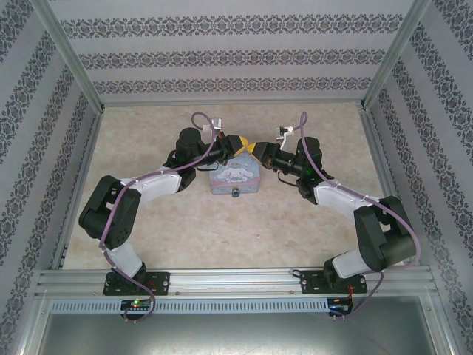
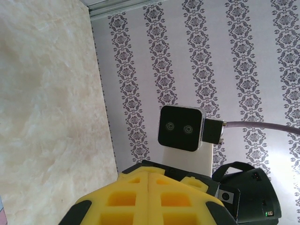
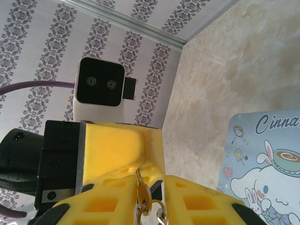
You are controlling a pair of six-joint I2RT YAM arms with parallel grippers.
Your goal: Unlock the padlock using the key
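The small metal key (image 3: 146,193) hangs on a ring (image 3: 157,209) in the narrow gap between my right gripper's (image 3: 152,181) yellow fingers (image 3: 103,204), which stand slightly apart. Its blade tip is pinched in my left gripper (image 3: 140,161), whose fingers are pressed together. In the left wrist view that gripper (image 2: 149,177) shows a thin closed seam and the key is hidden. From above, both grippers (image 1: 238,143) (image 1: 260,151) meet tip to tip just behind the tin. The tiny dark padlock (image 1: 235,194) sits at the tin's front edge.
The light-blue cartoon tin (image 1: 235,176) lies mid-table below the grippers, and its lid shows at the right (image 3: 267,164). Patterned walls with metal rails enclose the table (image 1: 310,229). The right arm's wrist camera (image 2: 182,127) faces my left one closely.
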